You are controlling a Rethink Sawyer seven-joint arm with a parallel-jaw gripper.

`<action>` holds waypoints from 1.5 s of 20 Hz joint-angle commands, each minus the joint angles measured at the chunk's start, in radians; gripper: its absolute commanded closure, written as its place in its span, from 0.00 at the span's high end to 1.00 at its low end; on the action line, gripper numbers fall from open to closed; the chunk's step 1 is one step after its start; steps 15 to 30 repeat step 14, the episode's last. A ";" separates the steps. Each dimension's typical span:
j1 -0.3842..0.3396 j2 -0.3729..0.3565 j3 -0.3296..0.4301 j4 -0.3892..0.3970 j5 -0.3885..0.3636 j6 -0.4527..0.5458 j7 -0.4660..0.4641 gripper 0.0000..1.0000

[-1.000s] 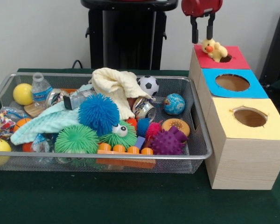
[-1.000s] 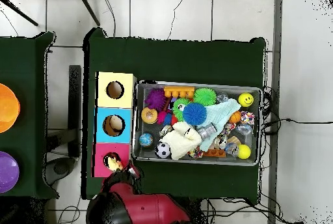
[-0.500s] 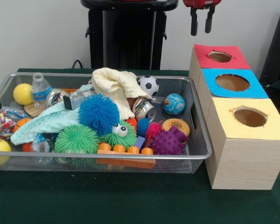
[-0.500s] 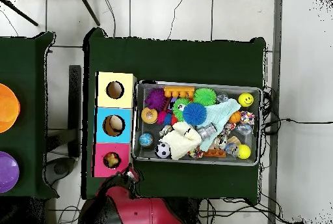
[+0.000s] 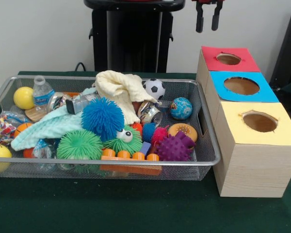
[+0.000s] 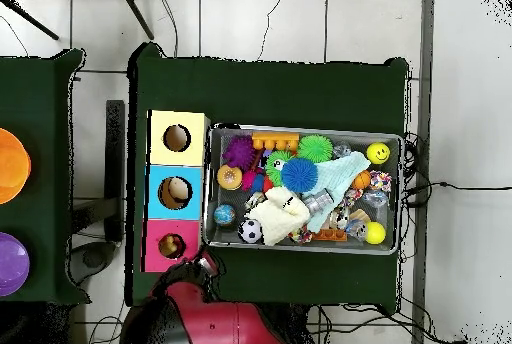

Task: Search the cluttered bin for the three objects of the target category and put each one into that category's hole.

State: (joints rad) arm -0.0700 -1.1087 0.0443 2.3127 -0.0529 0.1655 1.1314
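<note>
The wire mesh bin [image 5: 111,163] sits on the green table, full of toys; it also shows in the overhead view [image 6: 304,131]. The red-topped hole [image 5: 228,58] is at the far end of the wooden box row. In the overhead view the red-topped hole [image 6: 172,246] shows a yellowish shape inside. My gripper [image 5: 207,18] hangs high above the table, a little left of the red top; it is open and empty. It also shows in the overhead view [image 6: 203,263], beside the red box. No tiger or tan plush animal shows plainly in the bin.
The blue-topped hole [image 5: 241,86] and the yellow-topped hole [image 5: 260,122] lie nearer the camera. The bin holds a blue spiky ball [image 5: 102,117], a green fuzzy ball with eyes [image 5: 123,141], a soccer ball [image 5: 154,88], a cream cloth [image 5: 121,90] and a water bottle [image 5: 41,94].
A yellow duck toy that lay on the rim of the red hole under the gripper has dropped out of sight into it. The gripper has risen, open and empty.
</note>
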 commanded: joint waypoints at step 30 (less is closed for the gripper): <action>-0.149 -0.008 0.011 -0.053 0.011 0.126 0.165 1.00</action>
